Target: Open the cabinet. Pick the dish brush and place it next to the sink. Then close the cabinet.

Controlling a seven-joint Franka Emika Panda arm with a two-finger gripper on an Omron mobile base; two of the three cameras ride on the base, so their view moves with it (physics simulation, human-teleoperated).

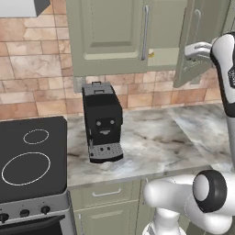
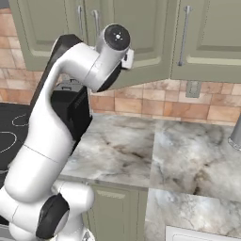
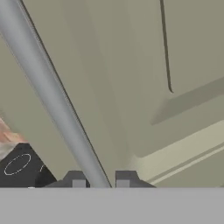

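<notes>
The sage-green wall cabinet (image 1: 110, 32) hangs over the counter. Its right door (image 1: 204, 55) stands swung partly out toward me. My gripper (image 1: 196, 49) is at that door's long silver bar handle (image 3: 48, 92). In the hand view the bar runs down between my two fingertips (image 3: 78, 181), and the gripper (image 3: 100, 181) is shut on it. The left door with its handle (image 1: 146, 32) is closed. A small yellowish bit (image 1: 150, 55) shows in the gap behind the open door; I cannot tell what it is. The dish brush is hidden. A white rim (image 2: 202, 234), which looks like the sink's edge, sits at the bottom right.
A black coffee machine (image 1: 103, 121) stands on the marble counter (image 1: 156, 142) below the cabinet. A black cooktop (image 1: 30, 158) lies to the left. Low green drawer fronts (image 1: 108, 193) run under the counter. A grey metal thing (image 2: 235, 134) is at the right edge.
</notes>
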